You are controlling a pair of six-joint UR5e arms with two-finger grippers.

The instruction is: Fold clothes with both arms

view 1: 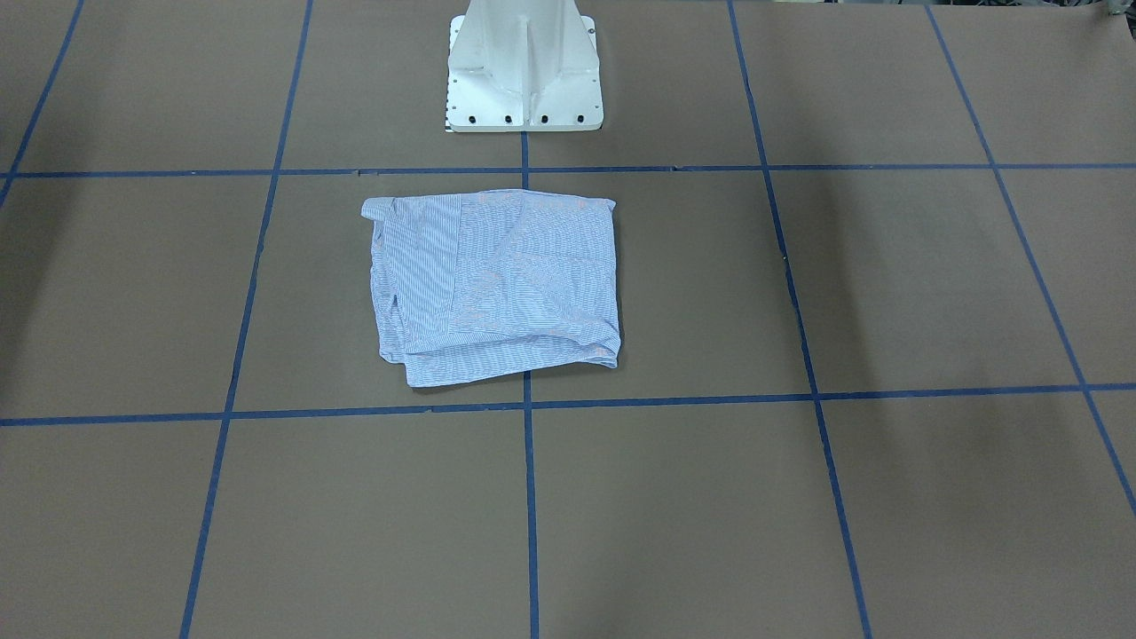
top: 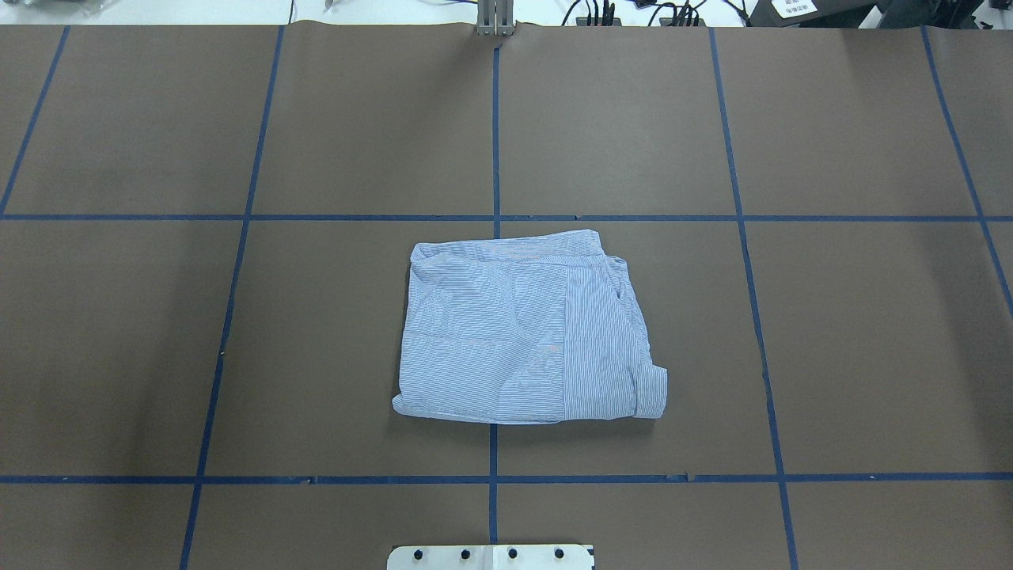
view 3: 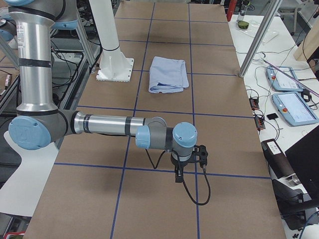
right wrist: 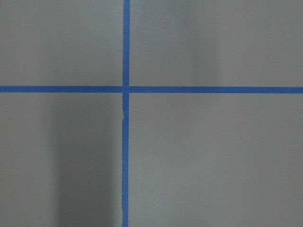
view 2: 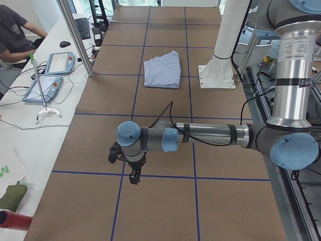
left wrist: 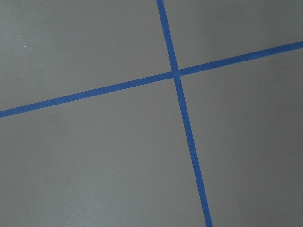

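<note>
While the shirt [top: 526, 328] is seen folded mid-frame on the bench [top: 870, 356], its layers could be dragged apart if a tool is swept across it. Whether the left tool [view 2: 134, 176] and right tool [view 3: 178, 175] are clenched cannot be told.

Materials and finishes
Shirt [view 1: 497, 284]: thin matt cloth, creased; table cover [view 1: 887, 284]: smooth matt brown paper; pedestal [view 1: 524, 80], 6 o'clock of the shirt: glossy white metal.

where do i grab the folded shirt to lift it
Probably the near edge of the shirt, pinching both corners from the robot's side: it lies flat in layers, and the cuff at the near right corner gets trapped too.
</note>
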